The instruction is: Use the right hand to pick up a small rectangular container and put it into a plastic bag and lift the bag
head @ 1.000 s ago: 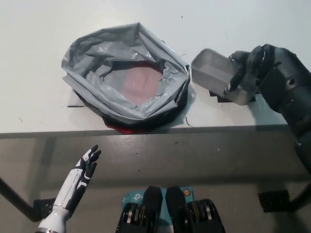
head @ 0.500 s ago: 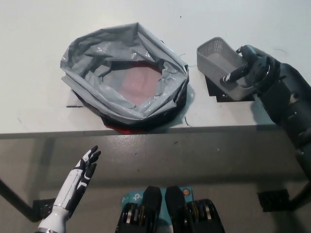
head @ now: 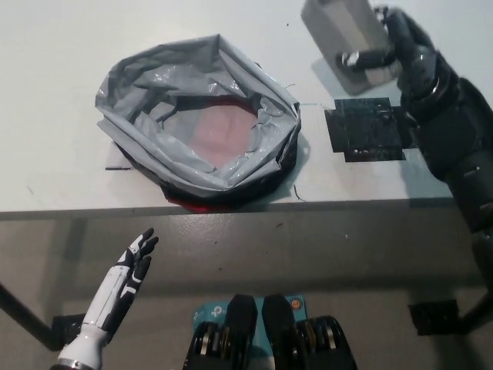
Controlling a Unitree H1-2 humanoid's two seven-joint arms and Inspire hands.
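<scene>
At upper right of the head view: black right hand [head: 407, 48], closed around the near end of the small rectangular container [head: 347, 29], held up off the table [head: 54, 92] and tilted, open side turned partly toward the camera. Long axis of the container running from the hand toward the upper left, far end cut by the top edge of the frame.

Relation governing the coming move: plastic bag [head: 199, 122] down and to the left of the held container, well apart from it, mouth open and facing upward, rim rolled outward in grey folds, pinkish interior visible at the middle. Judged requirement: carry leftward and toward the robot until over the opening, then lower or release; long axis likely fits the wide mouth without turning, though depth of the bag not readable.

Directly below the hand, on the tabletop: dark rectangular patch [head: 368, 129], bare, beside the bag's right edge.

Nearer hand to the bag: the left. White left hand [head: 129, 266] at lower left, below the table's front edge, fingers spread, holding nothing, at rest.

Surface: pale, matt tabletop, front edge crossing the frame just below the bag; bag close to that edge. Beyond the edge: grey floor. Room above the bag unobstructed.
</scene>
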